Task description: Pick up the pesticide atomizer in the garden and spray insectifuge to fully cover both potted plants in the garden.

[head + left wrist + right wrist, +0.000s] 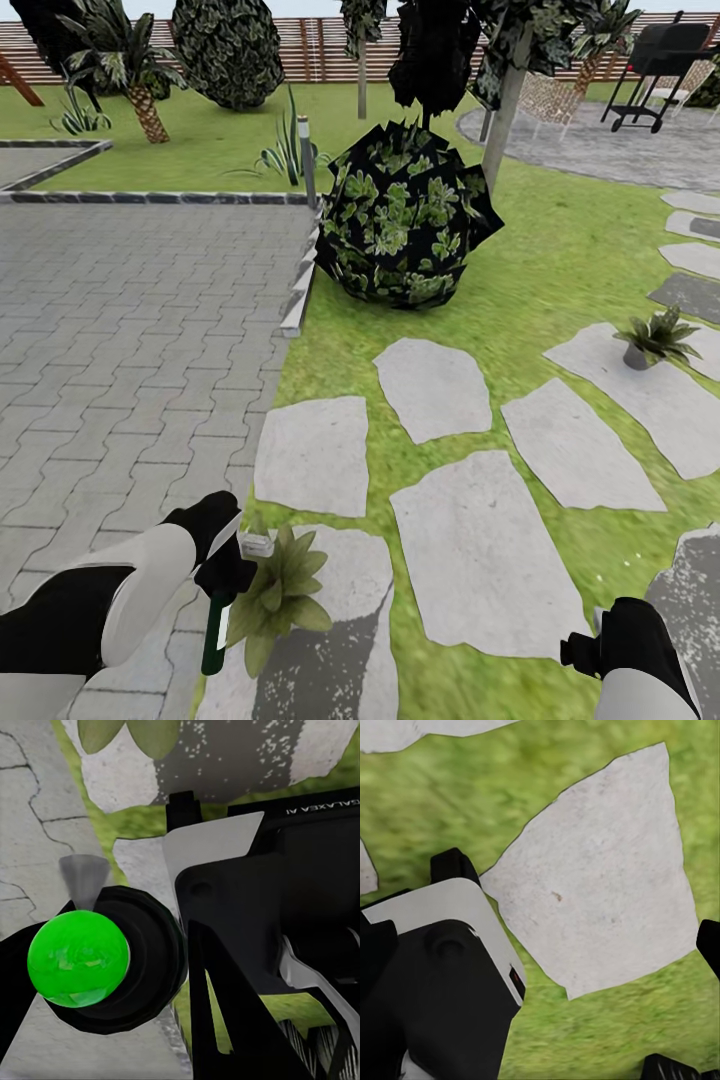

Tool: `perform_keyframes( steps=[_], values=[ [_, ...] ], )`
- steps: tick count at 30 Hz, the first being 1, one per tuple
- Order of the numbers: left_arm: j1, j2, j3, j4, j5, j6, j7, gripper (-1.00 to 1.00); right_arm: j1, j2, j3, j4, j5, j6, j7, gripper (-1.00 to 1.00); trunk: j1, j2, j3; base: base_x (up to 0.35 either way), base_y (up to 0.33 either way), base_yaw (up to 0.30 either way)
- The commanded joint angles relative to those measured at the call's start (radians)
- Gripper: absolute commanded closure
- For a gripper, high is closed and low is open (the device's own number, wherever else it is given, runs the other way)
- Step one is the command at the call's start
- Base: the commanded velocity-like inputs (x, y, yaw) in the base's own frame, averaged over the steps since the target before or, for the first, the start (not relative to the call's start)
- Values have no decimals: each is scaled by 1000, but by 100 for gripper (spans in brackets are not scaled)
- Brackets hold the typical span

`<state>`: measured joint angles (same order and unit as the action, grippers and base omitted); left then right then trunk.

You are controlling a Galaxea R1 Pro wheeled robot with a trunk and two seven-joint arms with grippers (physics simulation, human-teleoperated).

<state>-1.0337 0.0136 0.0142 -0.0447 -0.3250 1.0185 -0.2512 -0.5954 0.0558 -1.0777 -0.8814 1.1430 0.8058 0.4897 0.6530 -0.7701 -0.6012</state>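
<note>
Near pot: hidden under the leaves of the near potted plant [277, 592], a low rosette of pointed olive-green leaves on a grey stepping stone [340, 640] at the edge of the paving [120, 350].
Far pot: small, grey, holding the far potted plant [655, 338], same pointed leaves, set on a stepping stone off to the right, well apart from the first.
Pesticide atomizer [222, 610]: slim dark green bottle, white label, pale trigger head up top; held roughly upright, nozzle end just beside the near rosette's leaves. In the left wrist view seen from above as a bright green ball over a black round top.
Left pincer [226, 572]: clamped on the pesticide atomizer, low at the left beside the near plant.
Right pincer [577, 967]: fingers apart, nothing between them, hanging over lawn [450, 802] and a pale stone [607, 885].
Surroundings: big dark round bush [405, 215] mid-lawn, brown slatted fence [320, 45] behind.
</note>
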Motion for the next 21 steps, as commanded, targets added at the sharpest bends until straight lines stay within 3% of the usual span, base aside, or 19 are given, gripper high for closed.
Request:
perform_keyframes(
  steps=[1, 21],
  values=[
    [0, 0, 1, -1, -11, 3, -10, 100, -1, 1, -4, -2, 11, 0, 9, -100, 0, -1, -1, 0, 0, 0],
    [0, 0, 1, -3, -12, 3, -10, 100, -1, 1, -4, -2, 11, 0, 9, -100, 8, -15, -8, 0, 0, 0]
  ],
)
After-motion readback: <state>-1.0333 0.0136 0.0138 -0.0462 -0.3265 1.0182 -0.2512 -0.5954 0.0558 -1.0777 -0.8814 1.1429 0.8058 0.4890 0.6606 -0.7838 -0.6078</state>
